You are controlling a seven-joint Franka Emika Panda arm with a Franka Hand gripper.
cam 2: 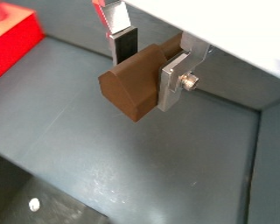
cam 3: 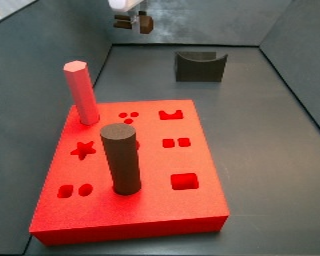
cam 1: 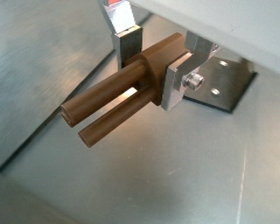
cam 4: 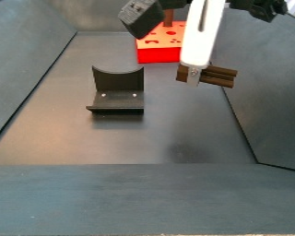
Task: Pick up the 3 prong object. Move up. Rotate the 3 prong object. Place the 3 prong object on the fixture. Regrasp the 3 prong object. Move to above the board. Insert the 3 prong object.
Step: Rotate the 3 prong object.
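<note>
the gripper (cam 4: 202, 66) hangs in the air above the dark floor, its silver fingers (cam 1: 174, 83) clamped on the 3 prong object (cam 1: 116, 101). the brown piece sits crosswise between the pads, its prongs sticking out sideways past the fingers in a wrist view. the fixture (cam 4: 115, 91) stands on the floor below and off to one side of the gripper, well apart from it. the board (cam 3: 129, 168) lies farther off, carrying a pink hexagonal peg (cam 3: 81, 93) and a tall dark cylinder (cam 3: 120, 159).
</note>
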